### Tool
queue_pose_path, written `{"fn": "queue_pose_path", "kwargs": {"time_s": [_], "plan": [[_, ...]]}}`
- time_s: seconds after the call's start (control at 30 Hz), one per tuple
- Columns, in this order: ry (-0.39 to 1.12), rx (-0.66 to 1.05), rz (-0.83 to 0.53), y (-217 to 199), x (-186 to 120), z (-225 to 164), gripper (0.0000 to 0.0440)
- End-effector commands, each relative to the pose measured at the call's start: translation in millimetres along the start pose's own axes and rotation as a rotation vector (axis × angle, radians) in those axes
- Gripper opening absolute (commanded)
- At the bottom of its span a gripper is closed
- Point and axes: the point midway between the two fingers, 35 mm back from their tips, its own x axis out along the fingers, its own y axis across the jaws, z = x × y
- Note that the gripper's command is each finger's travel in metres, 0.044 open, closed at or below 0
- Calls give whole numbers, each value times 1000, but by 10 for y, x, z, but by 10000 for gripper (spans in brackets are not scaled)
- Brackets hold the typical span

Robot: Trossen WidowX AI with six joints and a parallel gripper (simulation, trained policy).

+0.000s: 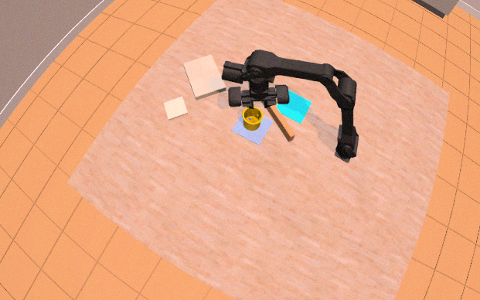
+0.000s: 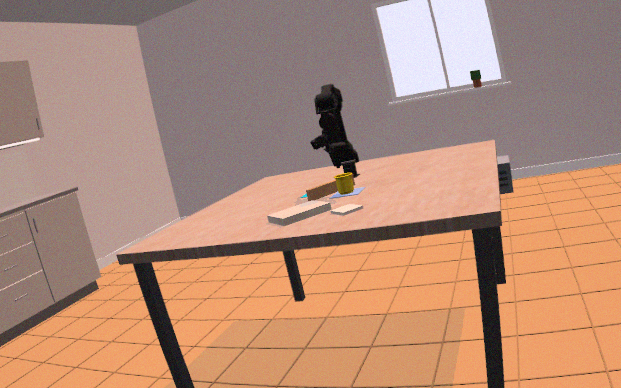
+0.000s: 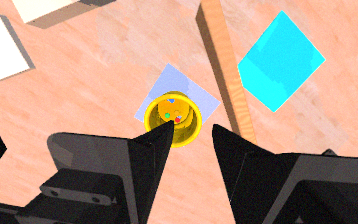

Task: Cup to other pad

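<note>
A yellow cup (image 1: 252,125) (image 2: 344,184) (image 3: 185,135) stands upright on the lavender pad (image 1: 258,138) (image 2: 356,192) (image 3: 207,102). Several small marbles (image 3: 167,115) show inside it. The cyan pad (image 1: 296,108) (image 2: 304,196) (image 3: 282,60) lies bare on the other side of a wooden bar. My gripper (image 1: 259,105) (image 3: 193,126) is partly open, with nothing between its fingers. It hangs above the table beside the cup; in the wrist view the left fingertip overlaps the cup's opening. How high the tips are over the rim cannot be told.
The long wooden bar (image 1: 281,124) (image 2: 320,190) (image 3: 225,75) lies between the two pads. A large pale block (image 1: 204,75) (image 2: 298,213) (image 3: 45,11) and a small flat pale block (image 1: 175,108) (image 2: 347,209) (image 3: 2,50) lie on the side of the lavender pad away from the arm's base.
</note>
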Motion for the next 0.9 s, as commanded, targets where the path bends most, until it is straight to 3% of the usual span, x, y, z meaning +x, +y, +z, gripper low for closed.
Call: {"fn": "queue_pose_path", "kwargs": {"time_s": [0.0, 0.57, 0.8, 0.87], "plan": [[3, 9, -33, -6, 135, -9, 176], [20, -40, -108, -47, 783, -86, 178], [12, -91, -106, -75, 863, -73, 30], [8, -97, -104, -88, 837, -66, 22]]}}
